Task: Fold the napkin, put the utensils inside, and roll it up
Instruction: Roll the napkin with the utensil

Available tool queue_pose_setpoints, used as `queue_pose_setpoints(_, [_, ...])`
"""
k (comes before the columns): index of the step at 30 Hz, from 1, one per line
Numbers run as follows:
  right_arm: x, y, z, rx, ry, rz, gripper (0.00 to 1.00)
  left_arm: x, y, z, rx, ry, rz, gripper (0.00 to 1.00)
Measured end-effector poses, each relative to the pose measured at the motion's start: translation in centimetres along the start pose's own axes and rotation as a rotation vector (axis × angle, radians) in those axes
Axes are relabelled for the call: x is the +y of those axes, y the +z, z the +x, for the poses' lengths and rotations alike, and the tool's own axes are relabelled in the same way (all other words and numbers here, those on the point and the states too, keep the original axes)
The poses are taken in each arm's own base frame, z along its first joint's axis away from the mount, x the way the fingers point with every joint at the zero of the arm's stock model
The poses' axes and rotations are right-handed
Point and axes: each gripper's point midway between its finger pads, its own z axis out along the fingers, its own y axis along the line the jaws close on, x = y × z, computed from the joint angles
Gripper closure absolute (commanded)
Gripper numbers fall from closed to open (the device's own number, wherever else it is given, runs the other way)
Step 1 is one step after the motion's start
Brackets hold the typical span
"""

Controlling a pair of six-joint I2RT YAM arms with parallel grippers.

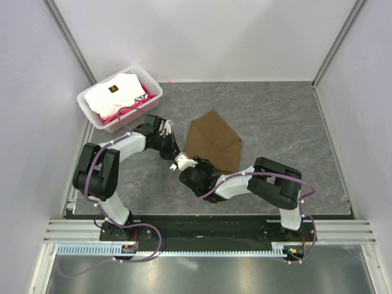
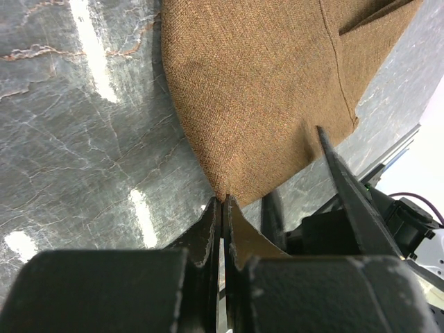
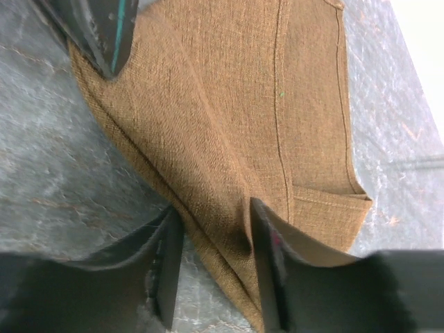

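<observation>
The brown napkin lies folded on the grey table, its near-left edge lifted between both grippers. My left gripper is shut on the napkin's edge; in the left wrist view the cloth runs into the closed fingertips of the left gripper. My right gripper sits just beside it. In the right wrist view the right gripper stands open astride the napkin's folded edge, one finger on the cloth and one over the table. The utensils are out of view.
A white basket with folded white and pink cloths stands at the back left, close to the left arm's elbow. Walls enclose the table on three sides. The grey marbled tabletop extends right of the napkin.
</observation>
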Motion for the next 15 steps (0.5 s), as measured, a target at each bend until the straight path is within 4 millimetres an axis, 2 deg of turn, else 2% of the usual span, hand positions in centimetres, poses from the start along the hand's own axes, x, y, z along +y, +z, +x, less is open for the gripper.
queue_pose_setpoints(4, [0.0,0.0,0.5,-0.001,-0.025,-0.003,0.75,-0.2,0.0,0.1,0.005,0.000,0.009,0.98])
queue_pose_setpoints(6, [0.0,0.1,0.6,-0.004,-0.046,-0.009,0.81,-0.3,0.0,0.1,0.009,0.000,0.017,0.91])
queue_pose_setpoints(7, [0.1,0.2,0.6,-0.007,-0.057,-0.016,0.82,-0.3,-0.1,0.2,0.010,0.000,0.019,0.80])
queue_pose_setpoints(9, [0.2,0.3,0.6,-0.010,-0.076,-0.033,0.86,-0.3,-0.1,0.2,0.010,0.002,0.022,0.67])
queue_pose_setpoints(10, [0.3,0.4,0.6,-0.010,-0.085,-0.049,0.87,-0.3,-0.1,0.1,0.010,0.003,0.022,0.54])
queue_pose_setpoints(11, [0.5,0.6,0.7,-0.009,-0.092,-0.067,0.87,-0.3,-0.1,0.1,0.008,0.003,0.023,0.48])
queue_pose_setpoints(12, [0.5,0.8,0.9,-0.005,-0.096,-0.083,0.88,-0.3,-0.1,0.1,0.006,0.000,0.024,0.37])
queue_pose_setpoints(15, [0.3,1.6,1.1,0.009,-0.099,-0.125,0.90,0.2,-0.1,-0.1,-0.016,-0.027,0.033,0.29])
